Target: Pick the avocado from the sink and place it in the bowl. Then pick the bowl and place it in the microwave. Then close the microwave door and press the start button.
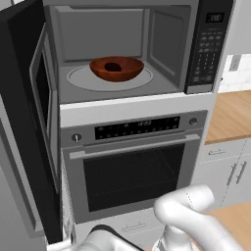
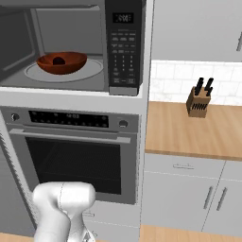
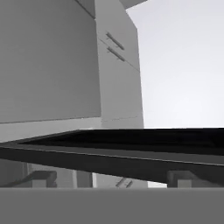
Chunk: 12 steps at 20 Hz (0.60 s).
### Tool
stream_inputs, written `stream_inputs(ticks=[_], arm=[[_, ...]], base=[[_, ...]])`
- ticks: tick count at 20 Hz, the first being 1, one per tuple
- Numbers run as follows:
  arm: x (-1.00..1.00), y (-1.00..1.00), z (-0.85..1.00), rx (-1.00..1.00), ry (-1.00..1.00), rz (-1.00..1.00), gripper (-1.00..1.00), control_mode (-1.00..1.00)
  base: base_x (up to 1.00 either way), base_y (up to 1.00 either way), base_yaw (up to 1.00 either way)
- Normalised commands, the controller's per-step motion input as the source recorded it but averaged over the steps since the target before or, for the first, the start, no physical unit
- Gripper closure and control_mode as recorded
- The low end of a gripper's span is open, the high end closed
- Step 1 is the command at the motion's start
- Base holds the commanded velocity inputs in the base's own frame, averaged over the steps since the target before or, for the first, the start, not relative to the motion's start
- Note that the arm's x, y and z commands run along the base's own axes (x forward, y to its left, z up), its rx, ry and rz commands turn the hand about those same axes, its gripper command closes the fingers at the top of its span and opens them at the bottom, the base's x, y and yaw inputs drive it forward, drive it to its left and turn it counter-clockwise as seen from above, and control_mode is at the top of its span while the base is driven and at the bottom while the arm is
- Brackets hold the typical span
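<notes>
Sitting on turntable in microwave (image 1: 122, 29): bowl (image 1: 116, 69) with avocado (image 1: 113, 67) | door (image 1: 29, 122) open | gripper (image 3: 112, 177) spread, empty

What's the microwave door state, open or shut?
Open. The microwave door is swung out to the left, leaving the cavity exposed with the bowl on the turntable.
</notes>
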Motion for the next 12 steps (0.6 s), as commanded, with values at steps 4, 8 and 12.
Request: stream_inputs(ticks=[4, 8, 12], arm=[[0.00, 0.82, 0.04, 0.00, -0.02, -0.02, -1.00, -1.00], [-0.02, 0.44, 0.38, 0.02, 0.00, -0.06, -1.00, -1.00], [-0.26, -0.31, 0.33, 0.10, 0.00, -0.14, -1.00, -1.00]], base=[[0.00, 0.00, 0.00], [0.00, 0.00, 0.00], [0.00, 0.00, 0.00]])
